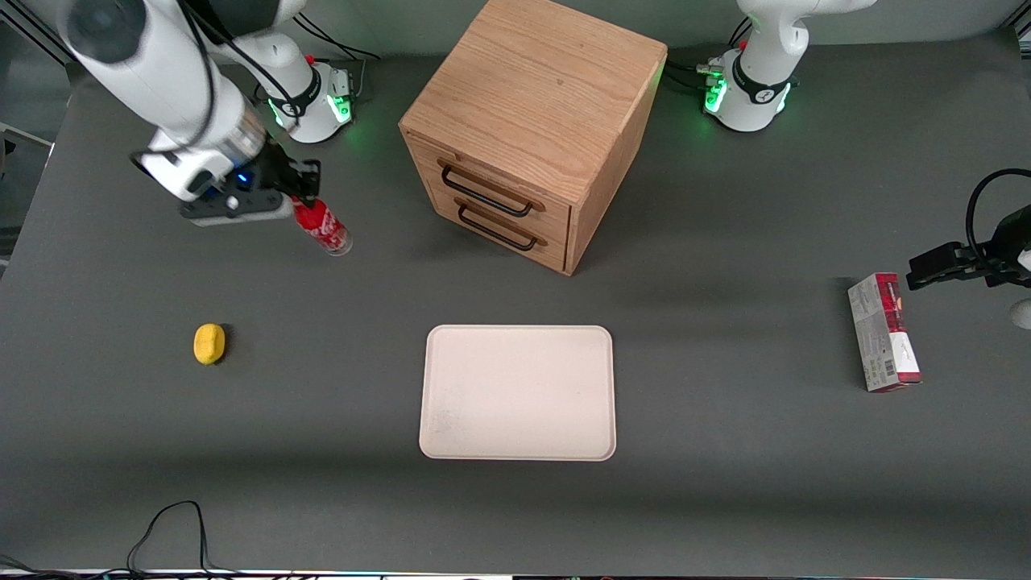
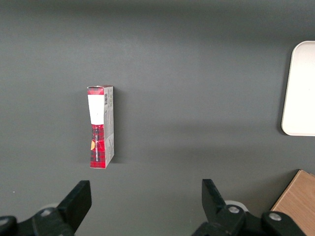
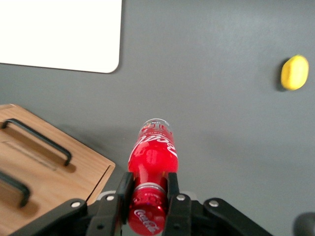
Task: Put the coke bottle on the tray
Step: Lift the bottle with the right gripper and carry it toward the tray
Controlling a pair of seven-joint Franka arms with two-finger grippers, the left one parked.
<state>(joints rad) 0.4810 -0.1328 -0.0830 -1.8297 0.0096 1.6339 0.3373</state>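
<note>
My right gripper [image 1: 296,196] is shut on the neck of the coke bottle [image 1: 323,225], a small red bottle with white script and a clear base. It holds the bottle upright above the table, beside the wooden drawer cabinet [image 1: 527,121] toward the working arm's end. In the right wrist view the fingers [image 3: 124,192] press both sides of the bottle [image 3: 153,150] just under its red cap. The cream tray [image 1: 518,392] lies flat and bare, nearer the front camera than the cabinet; a corner of it shows in the right wrist view [image 3: 59,32].
A small yellow object [image 1: 209,343] lies on the table nearer the front camera than the gripper; it also shows in the right wrist view [image 3: 294,72]. A red-and-grey carton [image 1: 883,332] lies toward the parked arm's end. A black cable [image 1: 173,532] lies at the front edge.
</note>
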